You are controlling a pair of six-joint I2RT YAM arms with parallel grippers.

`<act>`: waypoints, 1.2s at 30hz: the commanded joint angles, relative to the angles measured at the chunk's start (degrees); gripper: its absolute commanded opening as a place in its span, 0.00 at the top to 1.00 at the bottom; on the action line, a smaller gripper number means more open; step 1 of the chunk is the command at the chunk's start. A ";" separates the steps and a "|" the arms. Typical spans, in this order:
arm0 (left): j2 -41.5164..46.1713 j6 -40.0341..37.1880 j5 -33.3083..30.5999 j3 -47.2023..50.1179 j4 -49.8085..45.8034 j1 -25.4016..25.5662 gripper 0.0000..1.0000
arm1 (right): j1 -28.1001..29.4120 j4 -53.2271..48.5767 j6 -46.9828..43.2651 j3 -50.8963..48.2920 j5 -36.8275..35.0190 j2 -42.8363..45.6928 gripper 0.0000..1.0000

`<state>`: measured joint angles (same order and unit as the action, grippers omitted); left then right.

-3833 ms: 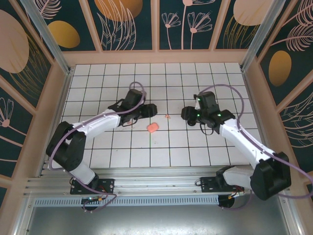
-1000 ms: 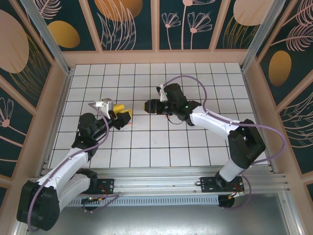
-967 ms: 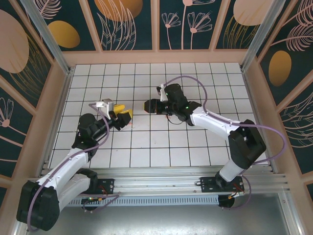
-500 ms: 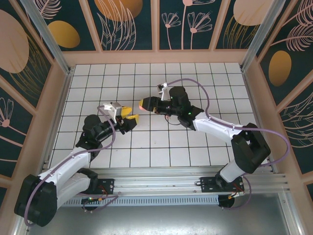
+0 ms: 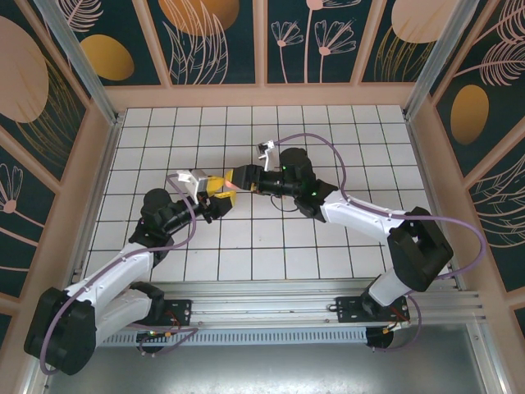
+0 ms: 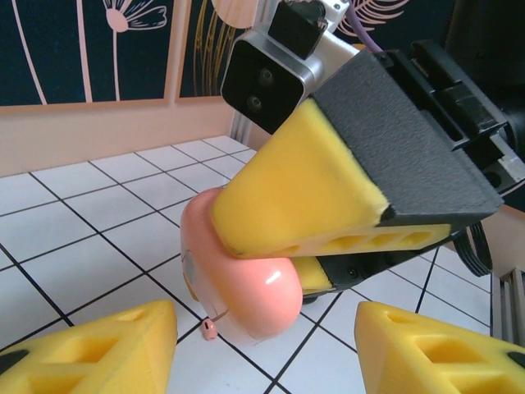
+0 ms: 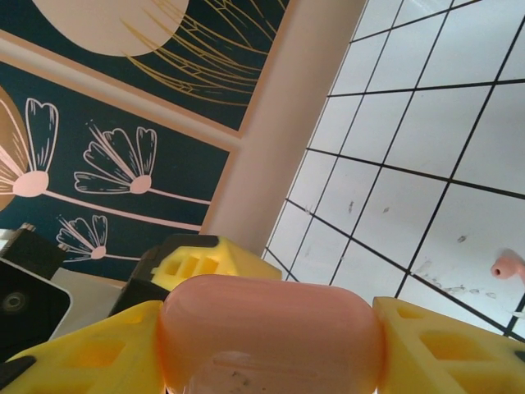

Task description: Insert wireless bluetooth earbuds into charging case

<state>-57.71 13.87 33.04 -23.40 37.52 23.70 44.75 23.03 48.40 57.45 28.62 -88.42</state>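
The salmon-pink charging case (image 7: 271, 332) is held closed and off the table, with my right gripper (image 7: 269, 349) shut on its two ends. In the left wrist view the case (image 6: 246, 283) hangs just ahead of my left gripper (image 6: 267, 353), whose yellow fingers (image 6: 90, 355) stand apart with nothing between them. One small pink earbud (image 6: 209, 330) lies on a white tile below the case; it appears as the earbud (image 7: 509, 267) at the right edge of the right wrist view. From above, the left gripper (image 5: 216, 190) and right gripper (image 5: 238, 179) meet tip to tip mid-table.
The white grid-tiled table (image 5: 328, 131) is ringed by a pink wooden rail (image 5: 262, 95) and patterned dark walls. The right wrist's camera block (image 6: 271, 74) sits close above the case. Both arms reach toward the table's middle from the near edge.
My left gripper has moved slightly left and my right gripper further left with the case, so the two now meet. The left jaws have narrowed slightly.
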 commanded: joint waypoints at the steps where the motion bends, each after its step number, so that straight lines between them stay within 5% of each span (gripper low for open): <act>1: -0.37 -0.94 1.41 -2.27 2.73 0.49 0.43 | 0.69 3.52 0.50 0.29 1.33 1.70 0.44; 9: -0.40 0.21 1.78 -2.97 3.95 0.54 0.51 | 1.34 3.32 0.30 0.59 2.47 1.46 0.45; 18: -1.45 0.77 2.78 -3.89 4.05 0.64 0.72 | 1.56 3.21 -0.66 0.89 2.93 1.69 0.44; 22: -1.77 1.29 3.69 -3.76 5.20 0.62 0.79 | 1.61 2.92 -2.95 0.24 0.72 3.40 0.34; 28: -2.86 4.27 6.43 -3.02 10.24 0.61 0.81 | 0.78 2.27 -10.09 -3.03 -4.33 9.46 0.23; 36: -7.35 10.22 15.03 -3.61 21.47 0.60 0.80 | -4.26 1.07 -22.96 -10.72 -5.28 22.30 0.22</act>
<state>-63.75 20.64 42.46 -25.21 51.66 24.03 42.00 23.16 33.19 48.80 23.99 -69.97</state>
